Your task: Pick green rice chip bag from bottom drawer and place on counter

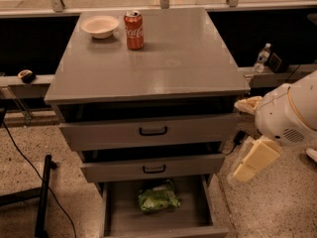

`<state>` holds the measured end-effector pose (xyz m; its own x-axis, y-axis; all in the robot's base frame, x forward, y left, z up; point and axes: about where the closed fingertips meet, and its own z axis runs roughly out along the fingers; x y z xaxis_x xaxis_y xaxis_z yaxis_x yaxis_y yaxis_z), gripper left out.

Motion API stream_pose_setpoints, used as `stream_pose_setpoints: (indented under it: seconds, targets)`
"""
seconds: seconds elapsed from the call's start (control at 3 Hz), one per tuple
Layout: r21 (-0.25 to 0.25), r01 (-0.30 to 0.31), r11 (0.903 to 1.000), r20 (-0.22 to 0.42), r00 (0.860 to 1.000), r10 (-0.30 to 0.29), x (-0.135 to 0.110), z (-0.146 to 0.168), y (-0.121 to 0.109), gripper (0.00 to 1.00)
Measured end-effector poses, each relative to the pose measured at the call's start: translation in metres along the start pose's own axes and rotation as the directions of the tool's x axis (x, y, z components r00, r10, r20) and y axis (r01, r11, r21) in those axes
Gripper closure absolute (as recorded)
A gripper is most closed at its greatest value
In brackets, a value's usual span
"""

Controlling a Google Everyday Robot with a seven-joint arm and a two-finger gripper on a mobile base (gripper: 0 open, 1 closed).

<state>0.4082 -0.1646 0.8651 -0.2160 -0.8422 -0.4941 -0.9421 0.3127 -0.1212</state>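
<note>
The green rice chip bag (158, 197) lies crinkled in the open bottom drawer (116, 214), near its back middle. The counter (183, 58) is the grey cabinet top above. My gripper (255, 158) hangs off the white arm (292, 114) to the right of the cabinet, level with the middle drawer, above and to the right of the bag. It is clear of the drawers and holds nothing that I can see.
A red cola can (133, 29) and a white bowl (100, 26) stand at the counter's back left. The top drawer (148, 131) and middle drawer (151, 167) are pulled partly out above the bottom one. A water bottle (261, 57) stands on the ledge at the right.
</note>
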Motion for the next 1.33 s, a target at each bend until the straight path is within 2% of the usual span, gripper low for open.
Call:
stream_pose_setpoints:
  seconds: [0.33, 0.67, 1.0, 1.33]
  targets:
    - [0.035, 0.007, 0.9994, 0.081, 0.997, -0.010, 0.006, 0.037, 0.004, 0.00]
    - [-0.017, 0.033, 0.9993, 0.178, 0.984, -0.030, 0.026, 0.121, 0.031, 0.00]
    - [0.033, 0.052, 0.9981, 0.185, 0.981, -0.057, 0.028, 0.132, 0.020, 0.00]
    - [0.044, 0.041, 0.9982, 0.239, 0.970, -0.051, 0.022, 0.176, 0.023, 0.00]
